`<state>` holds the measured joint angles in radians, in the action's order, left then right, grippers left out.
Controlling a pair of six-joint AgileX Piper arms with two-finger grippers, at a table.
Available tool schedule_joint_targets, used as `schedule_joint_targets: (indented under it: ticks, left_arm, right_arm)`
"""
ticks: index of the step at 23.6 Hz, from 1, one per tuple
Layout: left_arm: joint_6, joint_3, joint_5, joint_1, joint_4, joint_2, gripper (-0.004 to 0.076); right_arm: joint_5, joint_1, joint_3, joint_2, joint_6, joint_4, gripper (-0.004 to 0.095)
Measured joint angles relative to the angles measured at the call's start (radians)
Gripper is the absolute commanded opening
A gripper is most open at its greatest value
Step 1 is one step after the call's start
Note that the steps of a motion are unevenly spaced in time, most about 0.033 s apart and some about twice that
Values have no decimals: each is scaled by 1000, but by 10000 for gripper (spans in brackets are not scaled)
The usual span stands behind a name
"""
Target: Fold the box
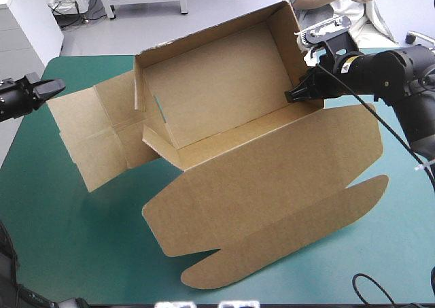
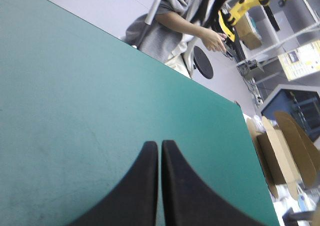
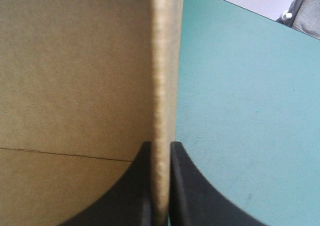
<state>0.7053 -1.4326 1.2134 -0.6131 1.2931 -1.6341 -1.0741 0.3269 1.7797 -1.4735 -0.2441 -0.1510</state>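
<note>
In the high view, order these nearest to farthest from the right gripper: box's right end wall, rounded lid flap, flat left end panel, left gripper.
1. Right end wall: clamped in the right gripper.
2. Rounded lid flap: toward the table's near edge.
3. Flat left end panel: across the box.
4. Left gripper: at the table's left edge.

On table (image 1: 81,247), box (image 1: 224,94) with right pincer (image 1: 294,96) at its right wall

Right arm (image 1: 394,73): black, glossy, bulky rounded housings; small yellowish-white mark (image 1: 349,64) near the wrist. Left arm (image 1: 12,98): black likewise, in short segments. Left claw (image 2: 160,144), right claw (image 3: 160,145): matte black fingers (image 2: 140,186), broad bases curving to narrow tips, fin-shaped.
</note>
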Motion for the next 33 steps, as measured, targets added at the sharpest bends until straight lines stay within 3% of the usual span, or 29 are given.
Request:
schedule_joint_targets:
  ticks: [7, 15, 25, 33]
  left_arm:
    - [7, 0, -17, -7, 11, -95, 4]
    - [23, 0, -9, 333, -36, -149, 4]
    - [-51, 0, -8, 363, -129, -40, 4]
    - [-89, 0, -5, 435, -136, 19, 4]
  right_arm:
    - [-7, 0, 0, 43, -16, -6, -13]
    - [120, 0, 0, -16, -30, -111, -13]
    - [180, 0, 0, -194, 65, 4, -13]
    - [181, 0, 0, -242, 100, 16, -13]
